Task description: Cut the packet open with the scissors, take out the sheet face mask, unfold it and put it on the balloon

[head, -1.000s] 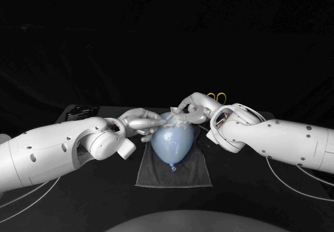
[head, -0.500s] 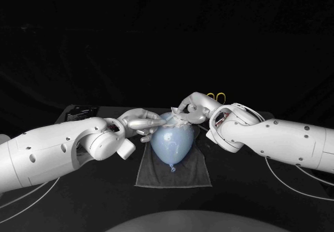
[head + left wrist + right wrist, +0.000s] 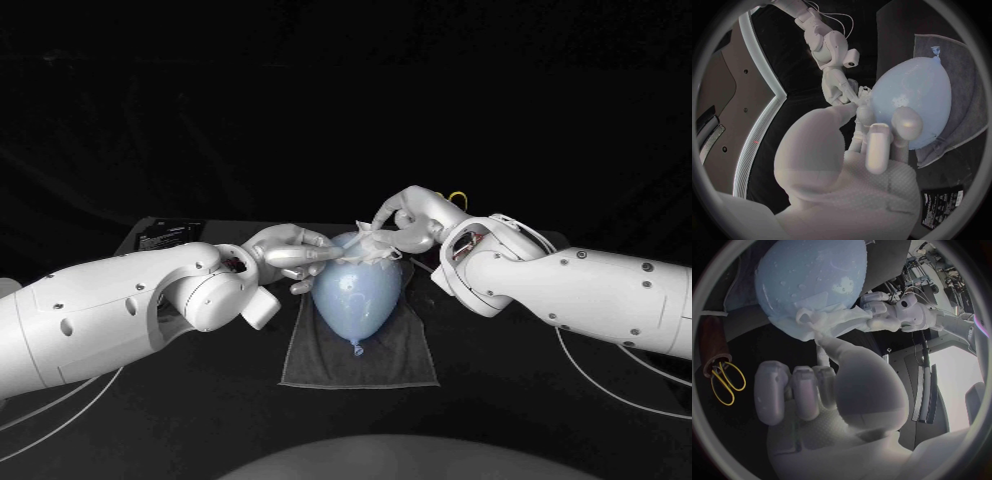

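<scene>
A pale blue balloon (image 3: 356, 290) lies on a grey towel (image 3: 361, 355), knot toward me. The white sheet face mask (image 3: 372, 240) sits crumpled on the balloon's far, wide end. My right hand (image 3: 411, 225) pinches the mask (image 3: 826, 322) between thumb and a finger from the right. From the left, my left hand (image 3: 296, 250) holds the mask's other side (image 3: 862, 97), with one fingertip (image 3: 904, 122) pressing on the balloon (image 3: 917, 100). Yellow-handled scissors (image 3: 723, 380) lie behind the right hand, their handles just showing (image 3: 459, 197).
The black packet (image 3: 166, 232) lies at the table's far left, also seen beside the towel's (image 3: 967, 65) corner as a black packet (image 3: 942, 205). Both white forearms flank the towel, close to its edges.
My right hand has shifted slightly toward the scissors, hiding more of them and drawing the mask's edge along. The left hand and balloon have stayed put.
</scene>
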You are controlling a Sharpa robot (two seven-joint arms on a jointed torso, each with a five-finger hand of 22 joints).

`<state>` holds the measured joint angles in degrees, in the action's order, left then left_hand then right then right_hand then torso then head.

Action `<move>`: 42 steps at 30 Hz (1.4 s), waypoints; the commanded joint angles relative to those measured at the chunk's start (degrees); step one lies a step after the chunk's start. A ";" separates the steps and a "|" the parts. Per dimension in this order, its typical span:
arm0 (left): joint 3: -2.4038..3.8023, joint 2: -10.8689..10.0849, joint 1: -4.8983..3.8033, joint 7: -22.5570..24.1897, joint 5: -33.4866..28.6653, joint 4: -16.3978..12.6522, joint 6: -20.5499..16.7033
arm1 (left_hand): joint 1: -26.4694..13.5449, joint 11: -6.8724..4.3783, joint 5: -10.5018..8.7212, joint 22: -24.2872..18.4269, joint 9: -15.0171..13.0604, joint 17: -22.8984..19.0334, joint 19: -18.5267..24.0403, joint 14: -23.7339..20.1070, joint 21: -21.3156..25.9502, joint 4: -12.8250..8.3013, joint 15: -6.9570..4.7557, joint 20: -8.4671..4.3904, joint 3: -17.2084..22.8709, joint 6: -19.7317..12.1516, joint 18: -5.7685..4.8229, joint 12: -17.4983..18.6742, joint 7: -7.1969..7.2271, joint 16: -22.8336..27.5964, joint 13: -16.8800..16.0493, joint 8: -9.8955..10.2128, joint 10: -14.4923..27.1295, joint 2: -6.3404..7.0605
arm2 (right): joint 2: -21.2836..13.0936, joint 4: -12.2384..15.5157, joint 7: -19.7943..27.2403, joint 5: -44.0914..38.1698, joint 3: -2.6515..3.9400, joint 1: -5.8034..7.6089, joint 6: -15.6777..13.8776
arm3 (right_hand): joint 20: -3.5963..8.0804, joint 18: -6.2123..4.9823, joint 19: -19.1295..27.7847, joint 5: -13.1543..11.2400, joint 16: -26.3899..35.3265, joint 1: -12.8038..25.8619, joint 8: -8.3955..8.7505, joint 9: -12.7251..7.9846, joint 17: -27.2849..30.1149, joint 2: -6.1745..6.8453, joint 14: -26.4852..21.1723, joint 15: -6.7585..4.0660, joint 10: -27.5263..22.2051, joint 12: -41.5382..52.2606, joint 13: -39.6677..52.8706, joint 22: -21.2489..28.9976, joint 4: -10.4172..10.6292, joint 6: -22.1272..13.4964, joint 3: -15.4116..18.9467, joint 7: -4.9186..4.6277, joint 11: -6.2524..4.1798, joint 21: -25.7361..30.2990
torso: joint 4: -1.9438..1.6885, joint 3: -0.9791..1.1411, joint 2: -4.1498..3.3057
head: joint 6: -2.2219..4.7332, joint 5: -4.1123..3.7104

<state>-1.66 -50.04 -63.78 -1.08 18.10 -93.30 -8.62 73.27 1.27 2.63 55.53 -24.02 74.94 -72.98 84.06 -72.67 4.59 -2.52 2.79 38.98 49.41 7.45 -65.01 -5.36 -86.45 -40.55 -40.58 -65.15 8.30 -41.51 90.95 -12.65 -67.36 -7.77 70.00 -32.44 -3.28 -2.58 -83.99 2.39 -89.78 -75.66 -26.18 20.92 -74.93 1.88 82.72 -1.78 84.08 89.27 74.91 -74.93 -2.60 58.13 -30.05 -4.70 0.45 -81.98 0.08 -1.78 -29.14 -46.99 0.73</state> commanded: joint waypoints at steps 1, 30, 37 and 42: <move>0.04 -0.08 -0.02 0.40 -0.42 -0.01 -0.03 | 0.07 -0.22 0.20 0.01 -1.23 3.65 0.29 2.80 -0.04 -4.78 -0.07 0.09 4.97 -0.35 -0.70 0.12 -0.24 -0.27 -0.06 -0.40 0.04 -0.75 | -0.92 0.33 1.87 4.72 0.06 0.02 -4.98 | 0.58 0.95 -3.35 0.40 -0.22 0.80 -0.56 2.48 -15.07 -0.16 7.28 -1.71 5.61 0.30 14.68 -12.90 -0.05 0.25 -0.50 0.35 -0.40 -0.37 | 0.02 -0.02 0.00 | 0.04 0.08; 0.03 -0.46 -0.02 1.65 3.10 0.35 -1.64 | -4.05 2.34 0.19 -6.37 0.23 1.11 4.57 1.55 3.72 -2.58 2.07 1.54 1.57 -7.37 0.26 5.74 -3.14 0.57 8.51 3.85 9.82 1.25 | -4.82 3.72 1.10 12.28 0.15 0.01 -4.38 | 0.65 0.79 -3.09 0.39 -0.22 1.41 -1.08 2.81 -15.07 -0.06 7.28 -1.77 5.29 -0.15 14.25 -12.69 -0.32 -0.03 -1.51 0.38 -0.44 0.36 | -0.05 -0.04 -0.02 | 0.26 -0.18; 0.04 -1.23 -0.02 0.78 13.53 0.53 -1.33 | -5.48 4.83 0.15 -18.76 2.16 -6.83 12.61 -3.10 12.36 -0.79 4.46 4.22 -7.83 -12.51 2.58 5.65 -5.40 3.73 8.40 6.50 14.46 6.18 | -4.55 4.75 1.28 12.49 0.15 -0.03 -4.26 | 0.66 0.78 -3.07 0.39 -0.22 1.48 -1.13 2.84 -15.07 -0.06 7.28 -1.77 5.27 -0.19 14.21 -12.67 -0.34 -0.06 -1.60 0.38 -0.45 0.42 | -0.06 -0.07 -0.04 | 0.20 -0.34; 0.05 -2.13 -0.02 -0.75 18.22 0.73 -0.04 | -4.02 5.28 -0.02 -21.15 2.39 -7.92 13.35 -3.97 14.45 0.78 4.94 4.73 -15.18 -14.82 2.93 5.32 -5.91 4.24 8.59 5.69 15.60 6.40 | -4.54 5.06 1.45 12.59 0.15 -0.04 -4.54 | 0.66 0.78 -3.07 0.39 -0.22 1.48 -1.13 2.84 -15.07 -0.06 7.28 -1.77 5.27 -0.19 14.21 -12.67 -0.34 -0.06 -1.60 0.38 -0.45 0.42 | -0.09 -0.08 -0.02 | 0.09 -0.44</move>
<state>-1.66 -52.05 -63.78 -1.00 30.17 -92.54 -9.72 68.59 6.39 2.67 34.62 -21.69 67.10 -59.87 80.43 -58.46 5.10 2.45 7.47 24.98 34.92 9.47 -59.41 -10.08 -82.42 -32.02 -34.61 -49.90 14.68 -46.06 95.87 -11.63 -54.89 -7.67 69.96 -37.35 -2.98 -2.52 -84.04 2.51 -89.80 -74.39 -27.09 20.93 -74.95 2.20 82.92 -1.96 84.02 88.69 74.94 -74.93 -2.85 57.82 -31.26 -4.37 0.42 -81.75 0.01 -1.85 -29.17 -46.83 0.34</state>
